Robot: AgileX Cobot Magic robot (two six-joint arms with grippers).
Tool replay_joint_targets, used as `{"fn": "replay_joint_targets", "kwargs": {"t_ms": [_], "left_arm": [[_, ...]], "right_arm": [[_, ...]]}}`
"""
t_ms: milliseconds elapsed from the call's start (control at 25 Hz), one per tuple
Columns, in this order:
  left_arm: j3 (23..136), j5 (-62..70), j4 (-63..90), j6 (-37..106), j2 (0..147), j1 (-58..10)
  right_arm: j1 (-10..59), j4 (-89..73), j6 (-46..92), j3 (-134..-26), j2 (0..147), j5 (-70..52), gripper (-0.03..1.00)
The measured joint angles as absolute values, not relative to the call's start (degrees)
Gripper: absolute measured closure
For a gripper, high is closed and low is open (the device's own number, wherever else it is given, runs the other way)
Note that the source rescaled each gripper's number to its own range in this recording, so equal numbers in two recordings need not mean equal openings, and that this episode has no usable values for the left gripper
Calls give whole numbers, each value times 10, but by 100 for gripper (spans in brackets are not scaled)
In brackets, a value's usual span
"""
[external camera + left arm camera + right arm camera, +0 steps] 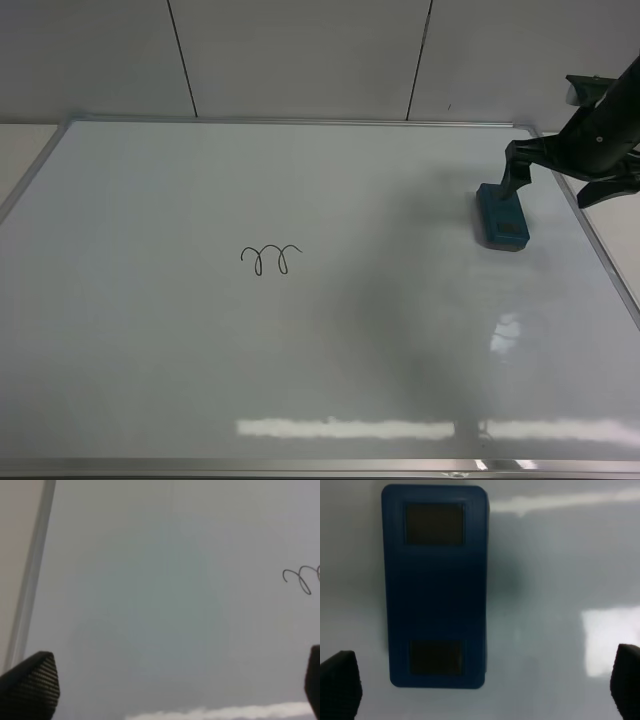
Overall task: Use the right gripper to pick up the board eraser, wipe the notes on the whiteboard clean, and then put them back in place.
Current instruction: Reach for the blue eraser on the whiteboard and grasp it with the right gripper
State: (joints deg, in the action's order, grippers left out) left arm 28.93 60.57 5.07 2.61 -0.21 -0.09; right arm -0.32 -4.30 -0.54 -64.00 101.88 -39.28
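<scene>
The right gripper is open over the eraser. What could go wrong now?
1. The board eraser sits off-centre under the open right gripper, nearer one finger; closing may shove it along the glossy whiteboard.
2. The notes lie far across the board, so a weak grip might slip while wiping.

Pale wall panels and slivers of light tabletop around the work area.
A grey-white wall (pixel 300 60) runs across the far side, split into three panels by two thin dark lines: the left seam (pixel 182 60) leans left as it rises, the right seam (pixel 420 60) leans right. A tiny dark speck (pixel 449 107) sits low on the wall, just right of that seam. Below the wall, an off-white tabletop (pixel 20 150) shows as a wedge at the far left and again as a narrow strip at the right edge.
</scene>
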Motion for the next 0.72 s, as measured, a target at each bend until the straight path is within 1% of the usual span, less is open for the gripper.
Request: {"fn": "replay_joint_targets", "kwargs": {"t_ms": [240, 560, 720], "left_arm": [[289, 606, 51, 26, -2, -1], [289, 606, 51, 26, -2, -1], [289, 606, 51, 26, -2, -1]], "right_arm": [[-2, -66, -5, -648, 1054, -360, -3], [27, -83, -4, -679, 1111, -356, -3], [30, -89, -4, -679, 1124, -353, -3]]}}
